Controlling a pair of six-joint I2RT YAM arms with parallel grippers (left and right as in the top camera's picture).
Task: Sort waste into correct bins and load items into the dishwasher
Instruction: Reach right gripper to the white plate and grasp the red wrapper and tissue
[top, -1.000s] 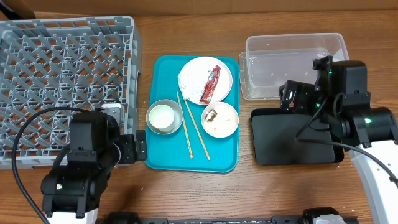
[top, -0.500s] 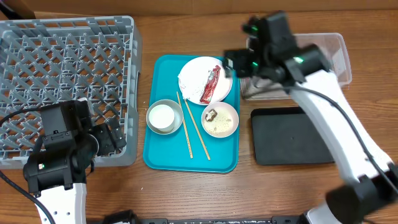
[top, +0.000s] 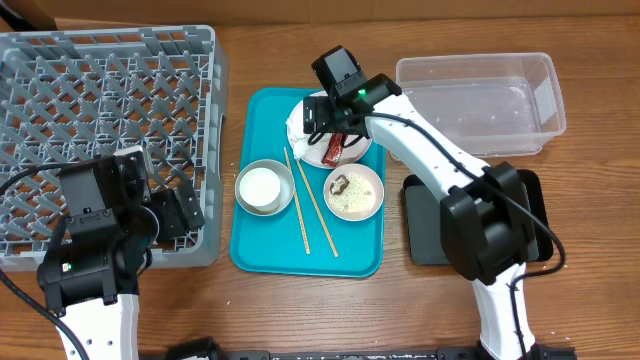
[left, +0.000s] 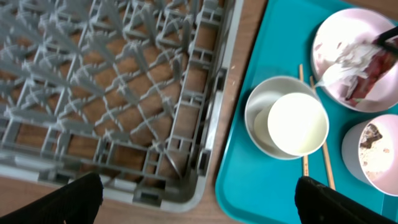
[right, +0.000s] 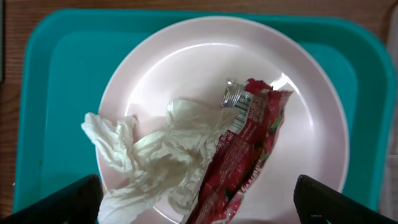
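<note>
My right gripper (top: 328, 122) hangs open and empty over the large white plate (right: 186, 56), which holds the crumpled white napkin (right: 155, 162) and the red snack wrapper (right: 249, 155). Its fingers (right: 199, 208) sit wide apart at the frame's lower corners. The wrapper's end (top: 335, 152) shows below the arm. The small white bowl (top: 353, 192) holds rice and a brown scrap (top: 340, 184). The white cup (left: 297, 123) stands inside the grey metal bowl (left: 256, 102). Two chopsticks (top: 305, 205) lie between the bowls. My left gripper (top: 180, 205) is open and empty over the dish rack's (top: 100, 100) front right corner.
Plate, bowls and chopsticks all sit on a teal tray (top: 265, 120) between the rack and the bins. The clear tub (top: 480, 100) stands at the back right. The flat black tray (top: 430, 225) lies in front of it, partly under my right arm.
My right arm has swung left from the bins to above the plate. My left arm has moved left and back and is still moving.
</note>
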